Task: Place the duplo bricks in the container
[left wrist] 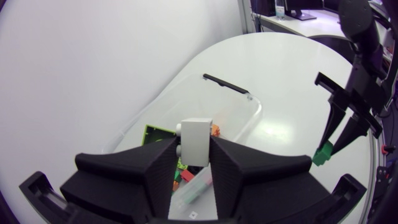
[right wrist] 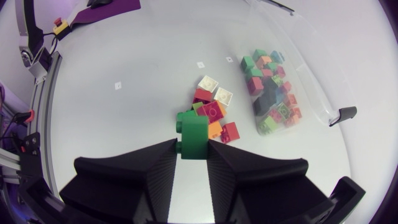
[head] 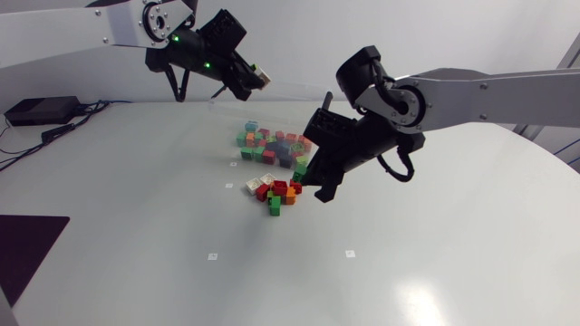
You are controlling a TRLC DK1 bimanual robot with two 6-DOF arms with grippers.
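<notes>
- Gripping a white brick point(left wrist: 196, 140), the left fingers point(left wrist: 143, 168) hang high over the clear container point(left wrist: 254, 106); a release off-centre could bounce it off the rim.
- Meanwhile the right fingers point(right wrist: 149, 168) clamp a green brick point(right wrist: 194, 134) above the loose pile point(head: 275, 192), with the container at its 12 o'clock.
- Sending both in together risks a clash; open bench point(head: 136, 199) lies toward 6 o'clock.

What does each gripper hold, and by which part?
The left gripper holds a white brick by two opposite sides; the right gripper holds a green brick the same way.
</notes>
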